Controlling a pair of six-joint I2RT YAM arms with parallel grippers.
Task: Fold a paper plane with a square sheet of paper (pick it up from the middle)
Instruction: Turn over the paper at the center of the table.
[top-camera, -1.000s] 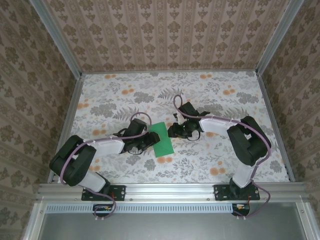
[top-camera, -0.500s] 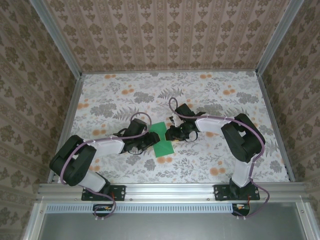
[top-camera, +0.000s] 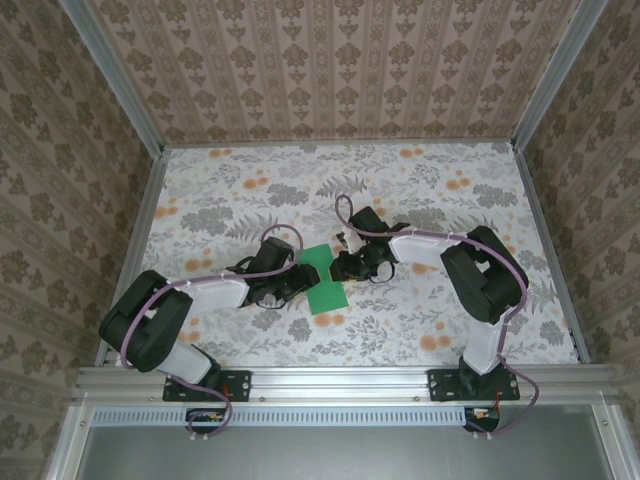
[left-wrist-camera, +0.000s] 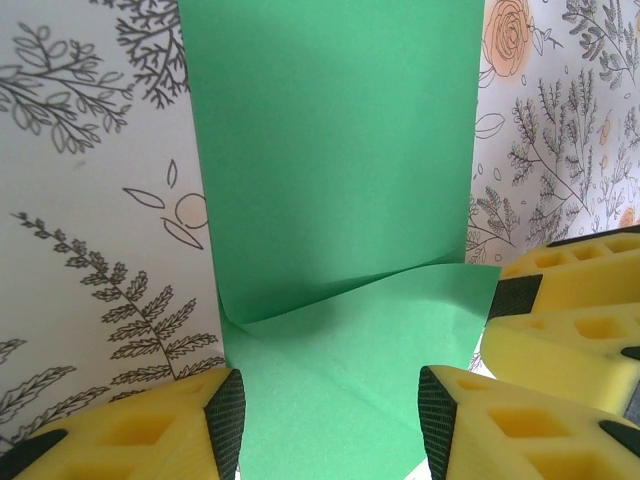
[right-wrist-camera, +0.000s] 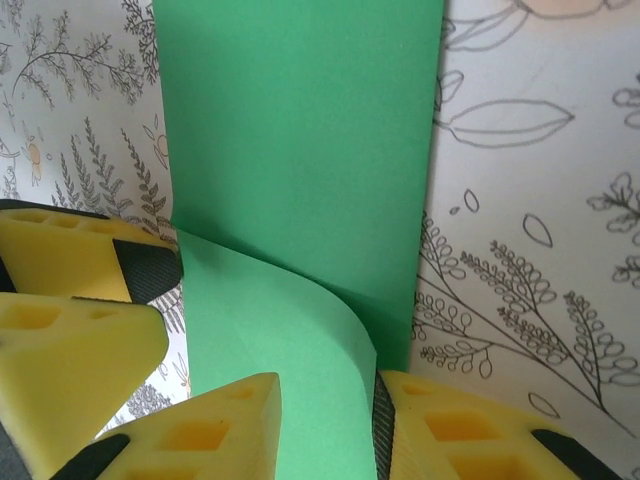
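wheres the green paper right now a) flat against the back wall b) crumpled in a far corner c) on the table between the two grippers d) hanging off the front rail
C: the paper lies on the table, between the left gripper and the right gripper.

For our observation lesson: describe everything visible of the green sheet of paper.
The green sheet of paper is thin, plain, bright and unmarked, lying on the flower-printed table between the two arms. From above it shows as a tilted oblong. Most lies flat; in both wrist views its near part curls up in a soft flap. That flap rises between the open fingers of the left end effector and of the right end effector, which meet it from opposite sides.
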